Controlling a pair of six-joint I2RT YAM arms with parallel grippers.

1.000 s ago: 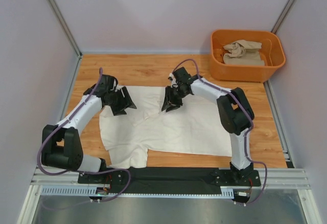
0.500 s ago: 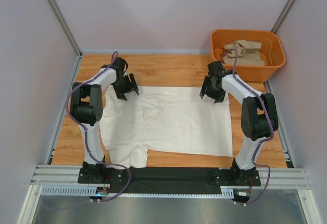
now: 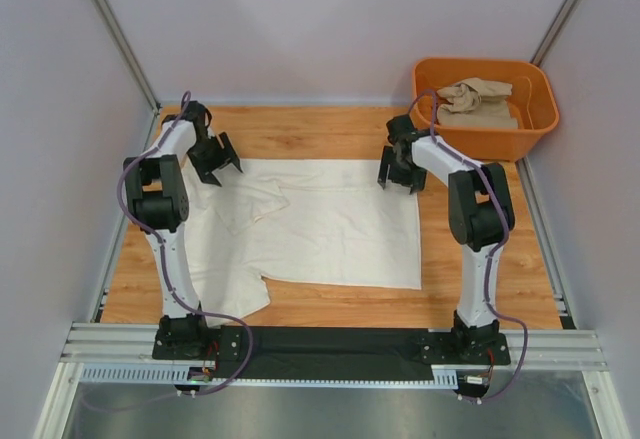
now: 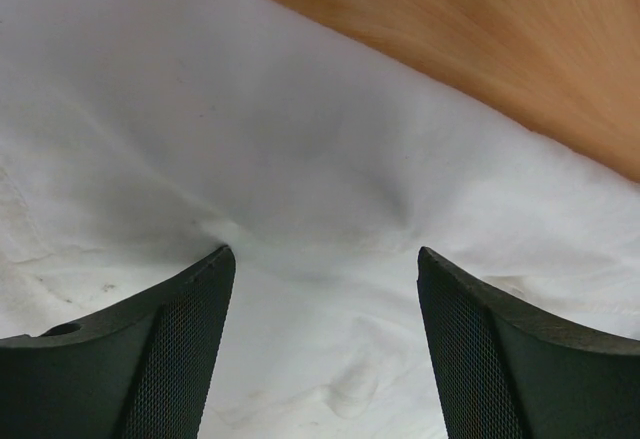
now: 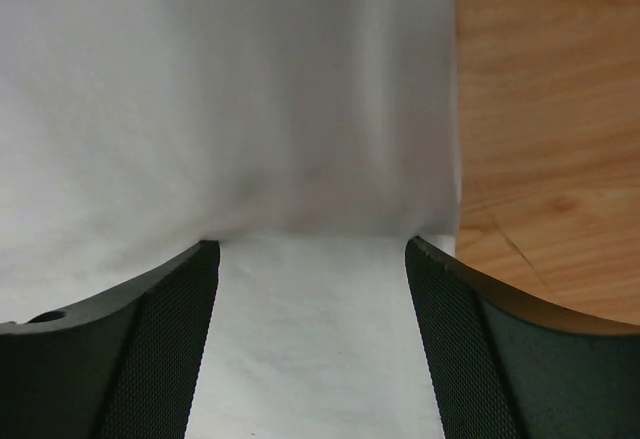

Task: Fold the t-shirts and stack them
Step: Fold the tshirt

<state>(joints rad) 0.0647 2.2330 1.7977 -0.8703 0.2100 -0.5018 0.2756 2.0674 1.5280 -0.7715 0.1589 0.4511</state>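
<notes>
The cream-white t-shirt (image 3: pixel 330 229) lies spread flat on the wooden table, with one sleeve (image 3: pixel 225 297) at the near left. My left gripper (image 3: pixel 214 160) is at the shirt's far left corner, and my right gripper (image 3: pixel 400 172) is at its far right corner. In the left wrist view the left gripper (image 4: pixel 320 254) is open, its fingers wide apart over puckered white cloth (image 4: pixel 300 149). The right gripper (image 5: pixel 312 244) is also open, over the shirt's edge (image 5: pixel 300 109) beside bare wood. The sandy beige t-shirt (image 3: pixel 478 101) lies crumpled in the tub.
The orange plastic tub (image 3: pixel 480 145) stands at the far right corner of the table (image 3: pixel 300 134). White walls with metal posts close in the sides and back. The black base rail (image 3: pixel 340 344) runs along the near edge.
Both arms swung from the shirt's middle out to its far corners. The shirt's far edge now lies flatter and the cloth has shifted left. Both grippers have opened wider.
</notes>
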